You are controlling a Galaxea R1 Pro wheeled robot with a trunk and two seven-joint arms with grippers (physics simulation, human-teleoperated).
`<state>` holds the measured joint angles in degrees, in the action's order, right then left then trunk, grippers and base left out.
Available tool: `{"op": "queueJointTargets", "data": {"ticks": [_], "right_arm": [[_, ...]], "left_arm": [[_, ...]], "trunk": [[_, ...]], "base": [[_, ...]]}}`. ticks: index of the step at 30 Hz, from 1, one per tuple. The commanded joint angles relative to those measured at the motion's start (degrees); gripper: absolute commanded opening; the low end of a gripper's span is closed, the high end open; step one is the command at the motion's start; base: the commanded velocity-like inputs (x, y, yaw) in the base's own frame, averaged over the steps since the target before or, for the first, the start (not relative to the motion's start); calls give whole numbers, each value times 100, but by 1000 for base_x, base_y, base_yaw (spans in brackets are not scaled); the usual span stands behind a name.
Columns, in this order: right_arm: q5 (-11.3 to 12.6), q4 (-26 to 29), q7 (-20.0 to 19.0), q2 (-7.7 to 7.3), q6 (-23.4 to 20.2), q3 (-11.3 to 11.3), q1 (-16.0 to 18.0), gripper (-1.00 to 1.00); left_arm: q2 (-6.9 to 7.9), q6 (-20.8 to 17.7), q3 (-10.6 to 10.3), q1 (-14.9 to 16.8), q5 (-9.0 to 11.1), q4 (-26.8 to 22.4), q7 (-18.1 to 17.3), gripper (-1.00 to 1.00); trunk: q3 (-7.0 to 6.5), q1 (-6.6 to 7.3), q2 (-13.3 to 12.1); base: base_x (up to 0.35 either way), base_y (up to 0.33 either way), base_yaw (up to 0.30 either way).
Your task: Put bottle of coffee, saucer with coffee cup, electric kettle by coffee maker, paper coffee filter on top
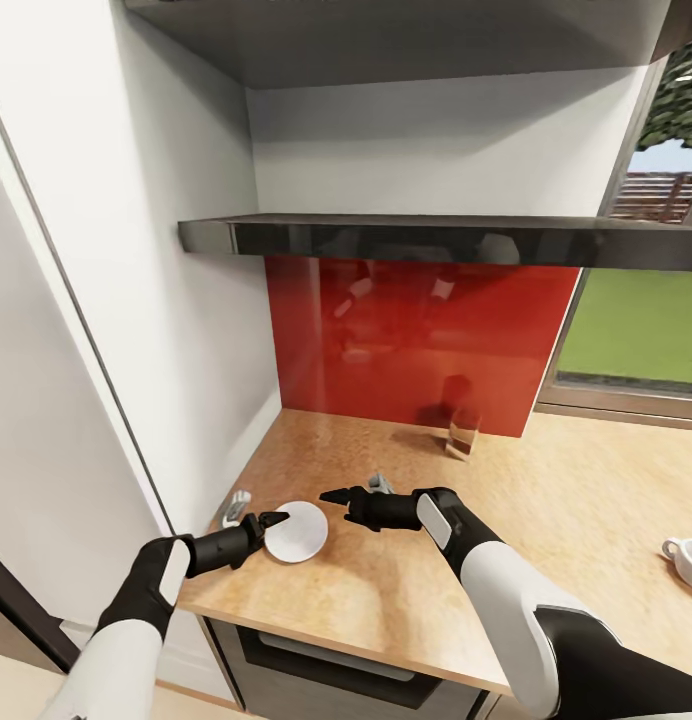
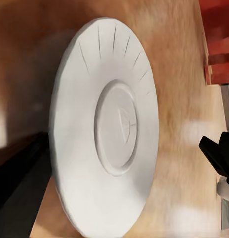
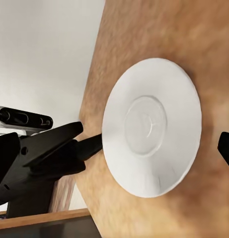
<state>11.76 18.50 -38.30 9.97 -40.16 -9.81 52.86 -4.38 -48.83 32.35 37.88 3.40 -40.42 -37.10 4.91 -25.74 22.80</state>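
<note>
At the near left corner of the light beige wood-look tabletop, close to the white wall, my left fingers are open at the rim of the small flat round white saucer. One dark fingertip lies over the saucer's edge in the head view, and the right wrist view shows my left fingers apart at the saucer's rim, one above and one running under it. The saucer seems tipped a little, its edge by my left fingers raised, though I cannot tell for sure whether its far edge touches the wood. From the left wrist view the saucer shows its sunken centre ring and fine ribs near the rim.

My right gripper hovers just beyond the saucer, pointing toward it from the right and not touching it. Its black fingers are wide apart; one tip shows at the edge of the left wrist view.

Farther back, near the glossy red backsplash panel, stands a small clear glass with a dark bottom. A small white rounded coffee cup sits on the tabletop far to the right. A thick black shelf board runs across the wall above the red panel.
</note>
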Motion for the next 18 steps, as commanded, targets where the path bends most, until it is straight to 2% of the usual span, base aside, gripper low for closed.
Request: {"op": "queueJointTargets", "data": {"ticks": [1,7,18], "right_arm": [[2,4,-2,3,-36,-30,5,100],[-4,0,2,3,-34,-30,5,100],[-7,-4,21,3,265,-30,5,100]], "left_arm": [[-14,-39,21,5,-33,-1,10,100],[-120,-39,17,9,-71,-1,10,100],[-118,-33,22,13,-103,-13,11,100]], "trunk": [[14,-4,12],[14,-4,12],[14,-4,12]], "base": [[0,0,0],[0,0,0],[0,0,0]]}}
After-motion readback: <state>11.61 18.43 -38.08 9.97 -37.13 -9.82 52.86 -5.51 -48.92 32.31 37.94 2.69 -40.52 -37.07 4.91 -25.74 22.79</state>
